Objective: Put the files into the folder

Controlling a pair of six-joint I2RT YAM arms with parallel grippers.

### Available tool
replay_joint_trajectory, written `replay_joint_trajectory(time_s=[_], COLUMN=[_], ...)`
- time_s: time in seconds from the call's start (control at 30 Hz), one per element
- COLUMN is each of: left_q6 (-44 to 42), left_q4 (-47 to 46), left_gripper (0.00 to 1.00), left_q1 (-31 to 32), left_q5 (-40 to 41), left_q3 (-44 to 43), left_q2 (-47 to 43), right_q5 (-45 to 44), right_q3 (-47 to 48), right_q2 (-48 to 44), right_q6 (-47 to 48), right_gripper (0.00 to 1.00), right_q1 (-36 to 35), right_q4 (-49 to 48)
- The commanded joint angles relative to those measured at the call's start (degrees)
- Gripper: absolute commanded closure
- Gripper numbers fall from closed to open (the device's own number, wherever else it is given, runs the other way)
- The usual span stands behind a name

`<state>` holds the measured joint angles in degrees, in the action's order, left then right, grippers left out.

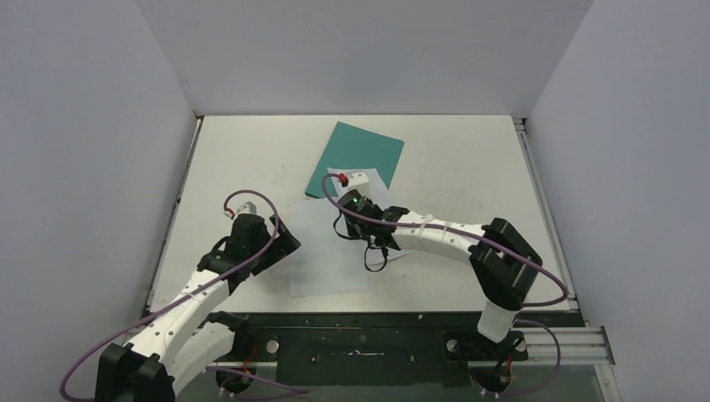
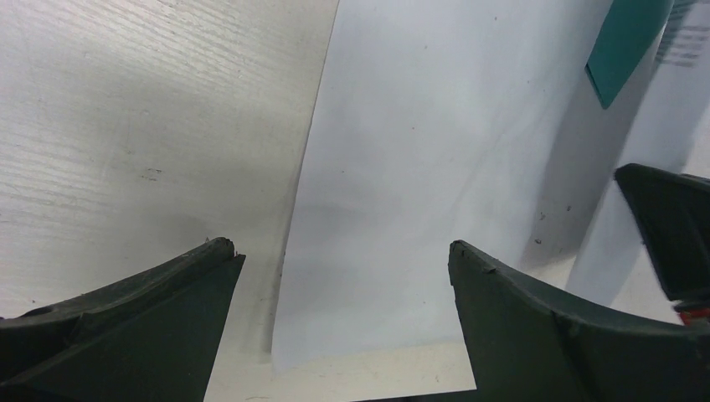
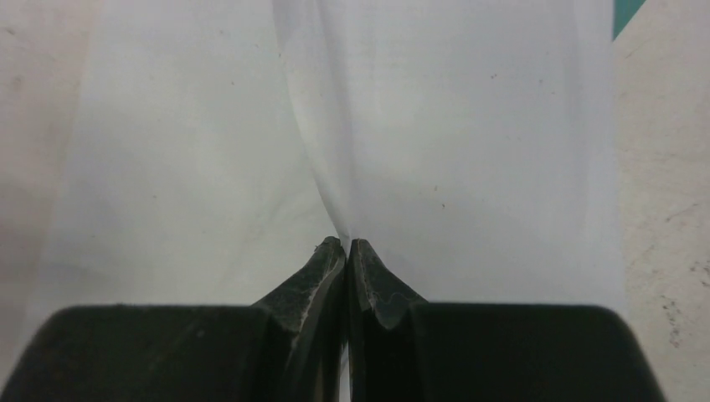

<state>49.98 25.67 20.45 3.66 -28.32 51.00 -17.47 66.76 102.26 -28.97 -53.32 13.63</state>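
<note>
I have the right tool (image 3: 347, 244) pinched shut on a raised fold of one file (image 3: 469, 126), I judge to lift it off the worktop (image 1: 452, 159) toward the teal folder (image 1: 356, 159) lying just beyond, while the left tool (image 2: 339, 247) hangs spread apart over another sheet (image 2: 402, 151), ready to steady it.

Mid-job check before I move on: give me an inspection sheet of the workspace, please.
Surface: white table, lightly scuffed.
Job's things: teal folder lies flat at far centre; white files lie loose outside it, nearer the arms.
Clutter: nothing seen.
Grippers: left gripper open above a sheet's edge; right gripper shut, pinching a sheet into a ridge.
Cables: purple cables loop off both arms.
Surroundings: plain pale walls on three sides.
</note>
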Motion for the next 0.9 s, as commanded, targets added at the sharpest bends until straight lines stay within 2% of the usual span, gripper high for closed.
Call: replay_joint_trajectory(time_s=[0.0, 0.2, 0.33, 0.47, 0.63, 0.87], left_q6=[-1.7, -3.2, -3.9, -4.5, -4.8, -5.2], left_q4=[-2.2, -3.9, -5.5, -6.8, -8.0, -9.2], left_gripper=[0.04, 0.04, 0.04, 0.04, 0.04, 0.04], left_q1=[-0.5, -0.6, -0.6, -0.8, -0.7, -0.8], left_q5=[-2.1, -4.7, -7.3, -9.5, -11.2, -12.9], left_q3=[-1.5, -1.5, -1.3, -1.3, -1.1, -0.7], left_q2=[-1.9, -3.8, -4.8, -5.0, -5.2, -5.6], right_q5=[0.5, 5.5, 11.2, 21.1, 29.9, 39.2], right_q3=[-1.0, -4.9, -9.5, -13.7, -17.9, -25.0], right_q2=[-9.1, -19.4, -28.0, -34.0, -37.8, -38.3], right_q6=[0.6, -0.7, -3.2, -6.8, -11.4, -18.9], right_gripper=[0.95, 0.95, 0.95, 0.95, 0.95, 0.95], right_q1=[1.1, 4.7, 10.7, 19.0, 28.3, 40.3], right_q4=[-0.8, -3.1, -8.4, -14.6, -20.2, -27.7])
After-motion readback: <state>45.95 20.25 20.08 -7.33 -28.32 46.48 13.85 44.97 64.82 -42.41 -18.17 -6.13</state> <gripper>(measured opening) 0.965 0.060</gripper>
